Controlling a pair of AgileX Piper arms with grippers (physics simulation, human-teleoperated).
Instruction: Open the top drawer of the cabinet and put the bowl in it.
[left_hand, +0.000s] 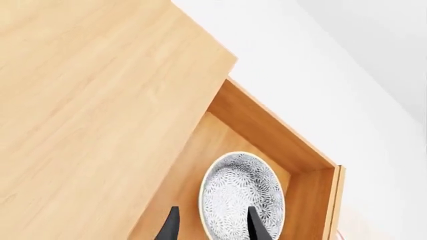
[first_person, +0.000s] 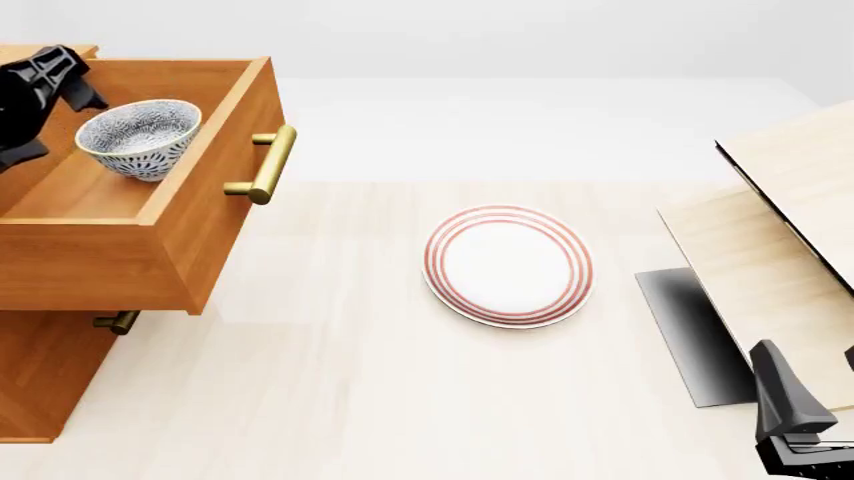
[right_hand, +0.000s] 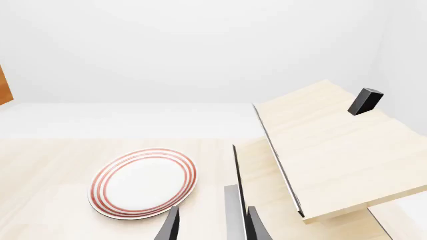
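Bowl (left_hand: 241, 195) sits inside the pulled-out top drawer (first_person: 200, 215), straight ahead between my left gripper (left_hand: 212, 225) fingers, which are spread, not pinching.

Bowl (first_person: 139, 137) in pulled-out top drawer (first_person: 200, 215), far left; plate (first_person: 509, 265) on table (first_person: 334, 400), centre.

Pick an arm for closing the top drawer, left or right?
Left, probably. Its tool hovers over the bowl inside the open top drawer; the right tool sits far across the table beside the pale wooden structure.
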